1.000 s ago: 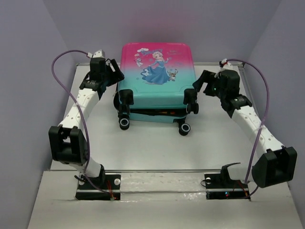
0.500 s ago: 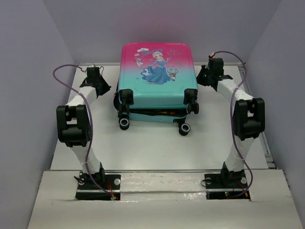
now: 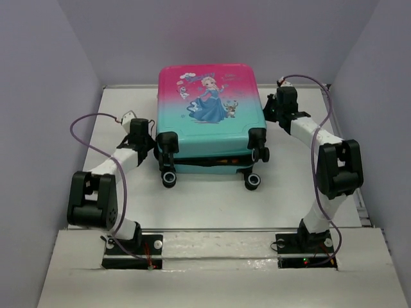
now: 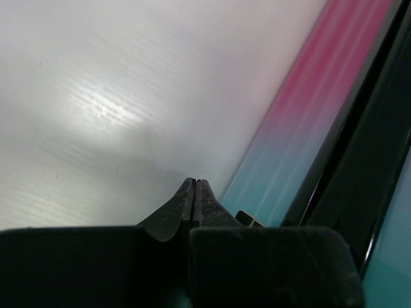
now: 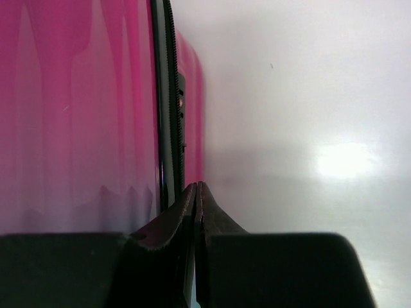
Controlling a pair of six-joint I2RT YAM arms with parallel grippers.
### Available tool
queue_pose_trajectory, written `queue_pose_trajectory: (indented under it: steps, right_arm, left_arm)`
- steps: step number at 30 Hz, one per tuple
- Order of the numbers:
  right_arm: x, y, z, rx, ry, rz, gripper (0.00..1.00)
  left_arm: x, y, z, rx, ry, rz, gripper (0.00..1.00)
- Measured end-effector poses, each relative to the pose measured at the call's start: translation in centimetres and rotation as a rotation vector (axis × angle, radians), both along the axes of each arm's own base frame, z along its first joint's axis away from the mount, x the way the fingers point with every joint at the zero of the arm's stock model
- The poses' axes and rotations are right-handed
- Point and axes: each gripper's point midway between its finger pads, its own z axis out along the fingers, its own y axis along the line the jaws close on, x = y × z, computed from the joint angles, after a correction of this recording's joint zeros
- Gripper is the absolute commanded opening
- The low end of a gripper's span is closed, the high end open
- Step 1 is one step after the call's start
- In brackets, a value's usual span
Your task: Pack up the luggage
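Note:
The luggage (image 3: pixel 209 122) lies flat mid-table, its pink-to-teal princess shell facing up and its black wheels (image 3: pixel 169 178) toward the arm bases. A dark gap shows between its two shells at the near end. My left gripper (image 3: pixel 151 140) is low against the luggage's left side by the near-left wheel housing. In the left wrist view the left gripper (image 4: pixel 194 183) is shut and empty beside the luggage (image 4: pixel 308 128) shell. My right gripper (image 3: pixel 268 110) sits at the luggage's right side. In the right wrist view the right gripper (image 5: pixel 196 186) is shut and empty, just below the zipper seam (image 5: pixel 169 96).
White table (image 3: pixel 122 109) enclosed by lilac walls on the left, back and right. A metal rail (image 3: pixel 212 229) runs across the near edge in front of the arm bases. Purple cables (image 3: pixel 83 131) loop off both arms.
Both grippers have gone from open to shut. The left arm dropped down toward the luggage's near-left corner; the right arm folded in toward its right side. The luggage shifted slightly nearer.

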Motion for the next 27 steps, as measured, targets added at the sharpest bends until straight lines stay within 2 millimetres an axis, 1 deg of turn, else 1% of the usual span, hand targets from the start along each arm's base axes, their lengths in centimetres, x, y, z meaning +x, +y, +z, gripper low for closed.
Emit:
queue_pose_trajectory:
  steps: [1,2,5,8,9,10,11,12,13,14,15,16,17,18,19,20,21,22,23,24,25,26,27]
  right_arm:
    - [-0.8,-0.2,0.1,-0.002,0.0,-0.003,0.07]
    - [-2.0,-0.7,-0.1,-0.009,0.002,-0.012,0.07]
    - [-4.6,-2.3,0.0,-0.052,-0.002,-0.055,0.07]
    - [-6.1,-4.4,0.3,-0.119,-0.014,-0.101,0.07]
    - [-6.3,-4.9,0.2,-0.142,-0.011,-0.106,0.07]
    - [-6.1,-5.5,0.4,-0.16,-0.015,-0.11,0.07]
    - [-5.9,-5.7,0.5,-0.168,-0.017,-0.112,0.07]
    - [-5.1,-6.0,0.7,-0.191,-0.012,-0.104,0.07]
    - [-4.5,-5.9,0.6,-0.194,-0.009,-0.097,0.07]
    - [-3.1,-5.7,0.6,-0.191,-0.013,-0.087,0.07]
    - [-2.3,-5.2,0.3,-0.178,-0.003,-0.065,0.07]
    - [0.5,-3.6,0.5,-0.141,-0.007,-0.017,0.07]
    - [2.2,-2.4,0.6,-0.12,-0.014,0.016,0.07]
    - [3.8,-1.3,0.6,-0.094,-0.025,0.046,0.09]
    - [5.8,0.3,0.9,-0.061,-0.03,0.086,0.27]
    - [6.9,1.2,0.7,-0.047,-0.026,0.105,0.37]
    - [7.8,2.2,0.9,-0.021,-0.027,0.125,0.5]
    - [8.8,3.3,1.3,-0.006,-0.038,0.141,0.72]
    - [9.6,4.2,1.8,0.007,-0.047,0.147,0.8]
    - [10.2,4.3,2.6,-0.001,-0.063,0.126,0.86]
    - [10.9,4.4,3.7,0.015,-0.085,0.105,0.9]
    - [11.4,3.9,5.2,0.016,-0.11,0.067,0.96]
    - [11.2,4.0,6.8,0.033,-0.128,0.065,0.97]
  left_arm:
    - [-1.4,-0.3,-0.2,0.015,0.003,-0.003,0.06]
    - [-2.4,-0.7,0.0,0.025,-0.013,0.0,0.06]
    - [-5.0,-2.0,0.1,0.067,-0.031,-0.019,0.06]
    - [-8.4,-4.4,0.2,0.116,-0.052,-0.07,0.06]
    - [-9.5,-4.4,0.2,0.128,-0.063,-0.057,0.06]
    - [-10.5,-5.9,0.2,0.135,-0.069,-0.102,0.06]
    - [-11.7,-7.0,0.2,0.137,-0.081,-0.134,0.06]
    - [-12.7,-7.8,0.2,0.136,-0.09,-0.155,0.06]
    - [-14.2,-9.2,0.0,0.129,-0.09,-0.21,0.06]
    - [-15.4,-10.2,-0.2,0.13,-0.084,-0.257,0.06]
    - [-16.2,-10.8,-0.5,0.13,-0.076,-0.284,0.06]
    - [-17.1,-11.7,-0.6,0.126,-0.07,-0.32,0.06]
    - [-18.2,-12.9,-1.1,0.111,-0.052,-0.364,0.06]
    - [-18.7,-13.6,-1.2,0.089,-0.049,-0.376,0.07]
    - [-19.3,-14.6,-1.1,0.059,-0.05,-0.397,0.1]
    - [-19.6,-15.0,-1.0,0.044,-0.051,-0.409,0.11]
    - [-19.8,-15.4,-1.0,0.031,-0.051,-0.418,0.12]
    - [-20.0,-15.9,-0.9,0.018,-0.053,-0.429,0.15]
    - [-20.0,-16.0,-0.8,0.012,-0.054,-0.431,0.15]
    - [-20.0,-16.1,-0.8,0.011,-0.053,-0.429,0.16]
    - [-20.1,-16.1,-0.8,0.018,-0.052,-0.43,0.18]
    - [-20.1,-16.1,-0.8,0.026,-0.046,-0.433,0.19]
    - [-20.0,-16.2,-0.7,0.041,-0.044,-0.446,0.2]
